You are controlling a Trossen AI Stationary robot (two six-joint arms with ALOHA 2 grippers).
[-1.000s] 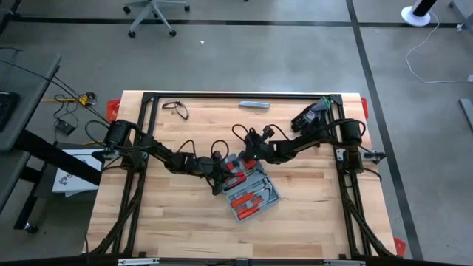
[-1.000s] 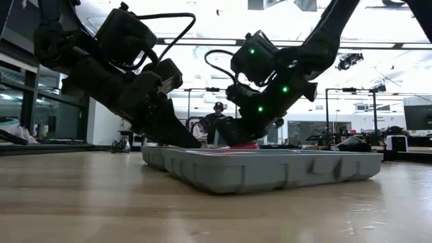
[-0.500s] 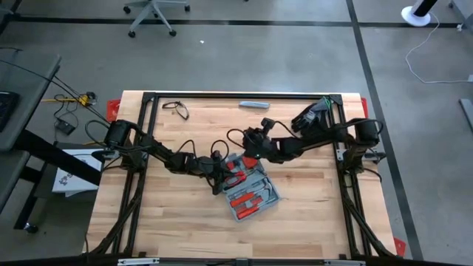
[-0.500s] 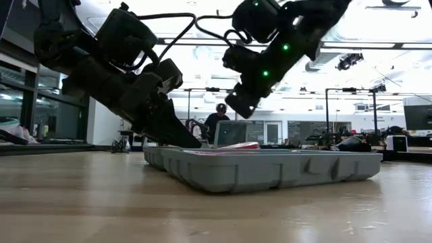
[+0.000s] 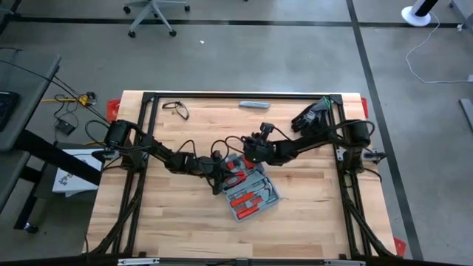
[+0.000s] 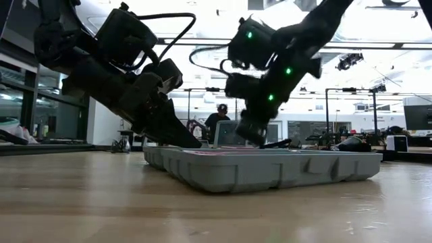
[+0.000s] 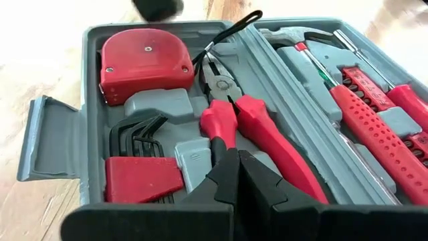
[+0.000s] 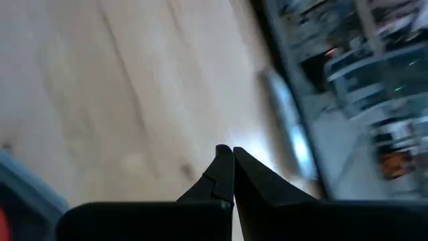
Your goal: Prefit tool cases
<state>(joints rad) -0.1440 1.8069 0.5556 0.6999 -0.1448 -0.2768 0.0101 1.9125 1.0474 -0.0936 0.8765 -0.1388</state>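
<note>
Tool case (image 5: 250,188) open under pinched-together left fingers (image 7: 231,175); right fingers (image 8: 227,167) likewise, just above.

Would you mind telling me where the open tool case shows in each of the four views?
High view: tool case at table centre, between both arms.
Low view: grey tray across the middle.
Left wrist view: fills the picture, lying open.
Right wrist view: only a corner at the edge.
Shared landmark: the red pliers, also in the high view.

You get blown-out ceiling glare across the low view's top; the right wrist view is motion-blurred throughout.
</note>
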